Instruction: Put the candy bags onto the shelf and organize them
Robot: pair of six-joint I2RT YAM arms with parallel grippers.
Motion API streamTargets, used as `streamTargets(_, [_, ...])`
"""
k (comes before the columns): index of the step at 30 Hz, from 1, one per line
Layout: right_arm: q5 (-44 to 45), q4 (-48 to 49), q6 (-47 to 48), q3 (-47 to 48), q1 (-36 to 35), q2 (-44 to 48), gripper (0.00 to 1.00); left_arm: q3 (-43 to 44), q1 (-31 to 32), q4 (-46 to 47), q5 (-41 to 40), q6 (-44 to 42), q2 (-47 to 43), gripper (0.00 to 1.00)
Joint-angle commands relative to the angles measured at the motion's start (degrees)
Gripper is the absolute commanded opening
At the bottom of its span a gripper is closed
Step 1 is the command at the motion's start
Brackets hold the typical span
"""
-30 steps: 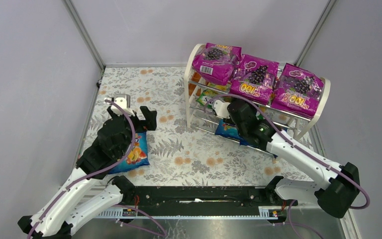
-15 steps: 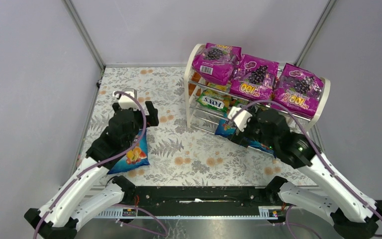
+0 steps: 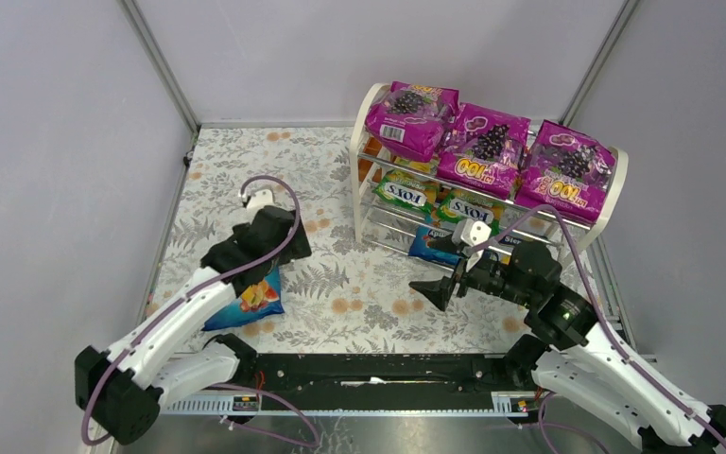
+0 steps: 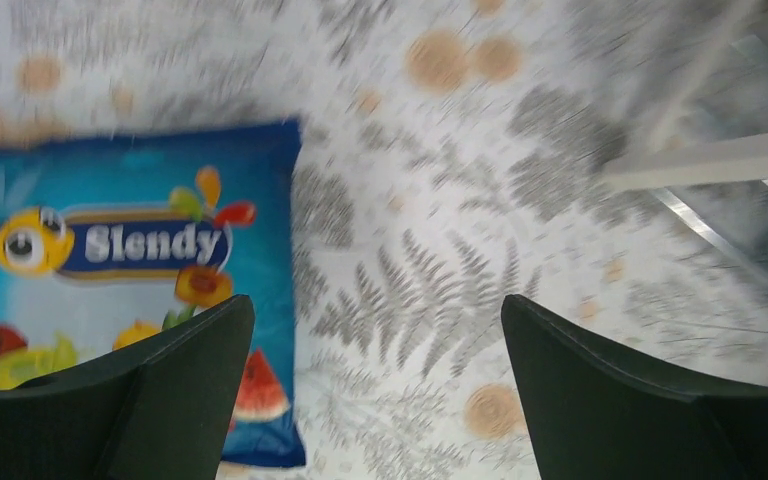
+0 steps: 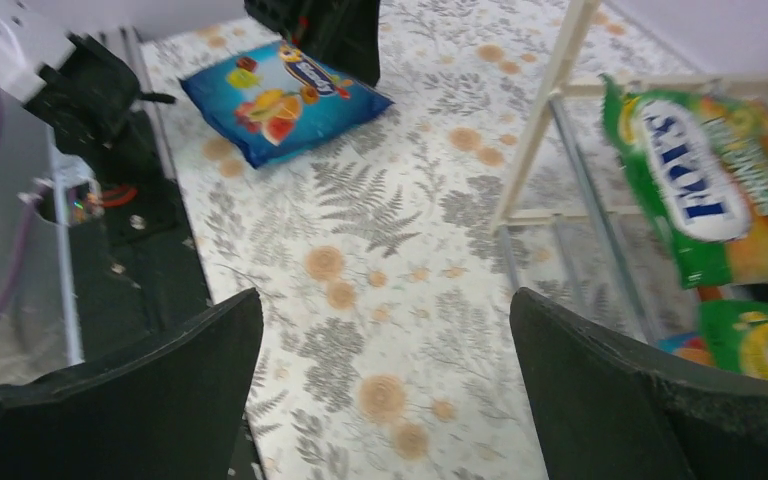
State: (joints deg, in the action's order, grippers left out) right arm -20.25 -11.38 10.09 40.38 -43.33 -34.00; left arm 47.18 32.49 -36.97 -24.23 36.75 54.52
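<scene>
Left pincer (image 4: 375, 390) is spread wide with nothing in it, hanging over the floral surface (image 3: 369, 303); one finger sits above the lower right corner of the blue Slendy bag (image 4: 110, 250), the other's over bare print, so I'm off to the bag's side, not centred on it; the bag lies flat on the surface by my left arm, well apart from the shelf (image 3: 356, 180), and looks like the only one not racked yet; my right pincer (image 5: 385, 380) is likewise released and empty, out over the surface in front of the shelf; on the shelf the magenta bags (image 3: 484, 147) fill the top tier, the FOX'S bags (image 3: 405, 194) are on the middle one, and blue bags (image 3: 430, 248) show on the bottom tier, partly hidden behind my right arm.

So the step, I reckon, is grabbing that loose Slendy with the left; to do it properly: slide over until the bag sits between the fingers, come straight down, pinch across the narrow way or on an edge seam; it's glossy and puffy, so a shallow nip will probably slip; lift clear before swinging toward the shelf; it likely belongs with the other blues down low, and the right arm should clear that tier first.
</scene>
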Motion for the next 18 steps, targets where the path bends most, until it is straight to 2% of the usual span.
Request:
streamTargets(1, [-4.12, 20.76, -17.71, -7.53, 0.09, 3.19, 1.0, -1.3, -0.5, -9.88, -2.82, 11.14, 3.23, 0.97])
streamTargets(4, [-2.74, 24.77, -23.24, -10.95, 0.09, 4.73, 1.0, -3.18, -0.5, -8.59, -5.06, 11.29, 5.89, 0.85])
streamTargets(8, [-2.29, 23.97, -27.81, -10.9, 0.04, 6.01, 1.0, -1.13, -0.76, -12.33, -8.33, 12.63, 14.68, 0.7])
streamTargets(10, [-1.69, 21.01, -27.03, -10.28, 0.09, 7.79, 1.0, -1.01, -0.78, -13.29, -7.69, 14.31, 18.99, 0.7])
streamTargets(13, [2.37, 15.4, -23.35, -9.29, 0.09, 11.05, 1.0, -1.82, -0.81, -15.01, -7.73, 18.67, 25.07, 0.82])
streamTargets(18, [10.36, 9.68, -19.0, -8.82, 0.04, 17.67, 1.0, -4.38, -0.81, -15.86, -7.09, 26.69, 28.59, 0.79])
